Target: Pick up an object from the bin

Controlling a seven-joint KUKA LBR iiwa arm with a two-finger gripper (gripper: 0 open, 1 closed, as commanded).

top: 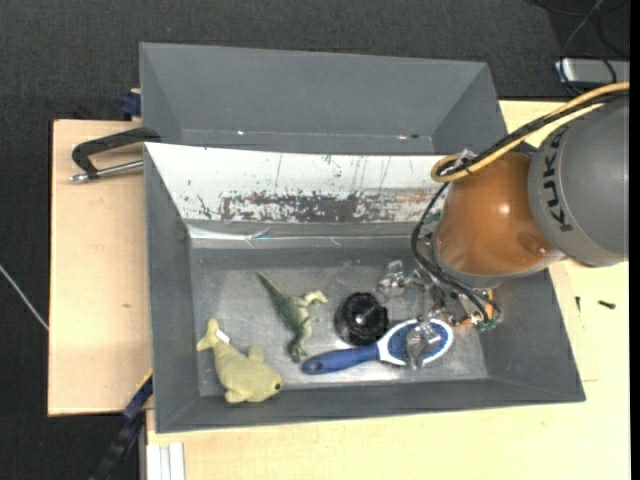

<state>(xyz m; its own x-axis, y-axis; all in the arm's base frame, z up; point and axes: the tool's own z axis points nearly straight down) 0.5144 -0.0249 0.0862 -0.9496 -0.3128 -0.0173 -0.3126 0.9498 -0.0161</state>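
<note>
Now | end effector [424, 336] low, right side of bin [168, 298] | blue brush [345, 360] head directly beneath it | grip state: cannot tell

Dark speckled carpet floor [60, 28] beyond far and left edges of bin [300, 78]. Black cables [575, 3] loop over floor past bin's far right corner. Thin pale wire [22, 293] crosses floor well off bin's left edge. Bright glare along bin's far inner wall.

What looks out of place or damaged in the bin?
Nothing spilled or broken. The green dinosaur, black round thing, blue brush and yellow plush lie loose on the floor; only the bin's back wall is scraped.
</note>
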